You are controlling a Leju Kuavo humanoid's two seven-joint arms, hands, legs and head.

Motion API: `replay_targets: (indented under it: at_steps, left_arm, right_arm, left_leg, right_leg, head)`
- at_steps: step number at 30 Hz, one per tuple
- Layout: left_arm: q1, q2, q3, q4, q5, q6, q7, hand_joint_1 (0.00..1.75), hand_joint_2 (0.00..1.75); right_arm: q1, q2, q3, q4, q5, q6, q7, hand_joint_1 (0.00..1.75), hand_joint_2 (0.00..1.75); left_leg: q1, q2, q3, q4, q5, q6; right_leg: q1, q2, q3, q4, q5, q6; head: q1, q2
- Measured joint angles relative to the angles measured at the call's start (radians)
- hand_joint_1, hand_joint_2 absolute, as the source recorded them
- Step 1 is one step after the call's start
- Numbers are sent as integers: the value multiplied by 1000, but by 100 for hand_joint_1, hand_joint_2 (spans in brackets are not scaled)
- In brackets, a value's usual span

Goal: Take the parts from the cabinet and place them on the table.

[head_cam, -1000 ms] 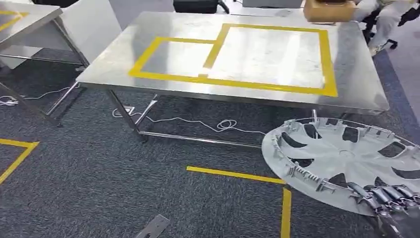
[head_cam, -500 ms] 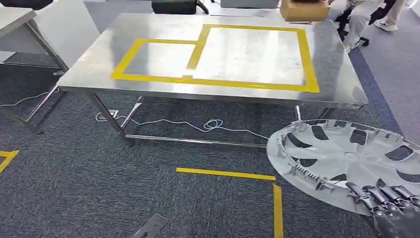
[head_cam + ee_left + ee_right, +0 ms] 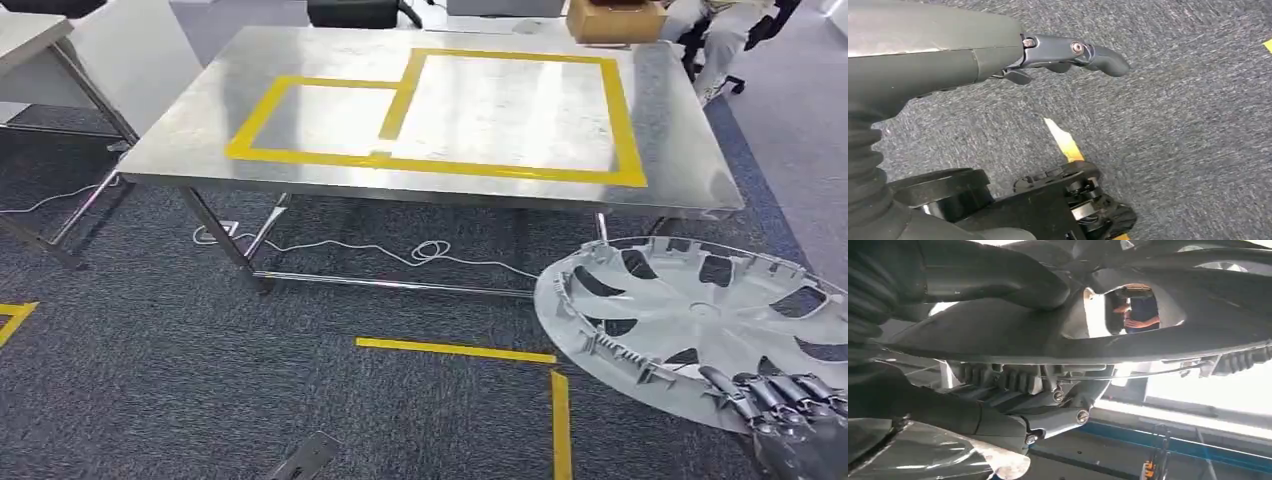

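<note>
Below the table (image 3: 690, 150), right robot hand (image 3: 790, 425) holds hubcap (image 3: 700, 325) near-flat.

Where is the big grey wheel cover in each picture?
Head view: the wheel cover is low on the right, held at its near rim by the right hand.
Left wrist view: it is not there.
Right wrist view: its underside is close up.
Shared landmark: the right hand.

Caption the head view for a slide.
Right hand grips a grey wheel cover above carpet, before the yellow-taped steel table.
</note>
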Motion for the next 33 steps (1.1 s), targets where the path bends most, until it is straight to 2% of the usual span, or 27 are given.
replay_targets:
  at_steps: [25,33]
  left_arm:
    - [-1,0,11,0,3,-10,0,0,175]
    - [-1,0,20,0,2,-10,-3,0,175]
  right_arm:
    - [-30,0,0,12,-14,3,-16,175,175]
    - [-91,-10,-2,16,-59,31,-52,175,175]
  left_leg:
    - [1,0,0,0,0,0]
    - [1,0,-2,0,1,0]
  right_leg:
    - [1,0,-1,1,0,0]
    - [1,0,-1,1,0,0]
  head:
    - [0,0]
    - [0,0]
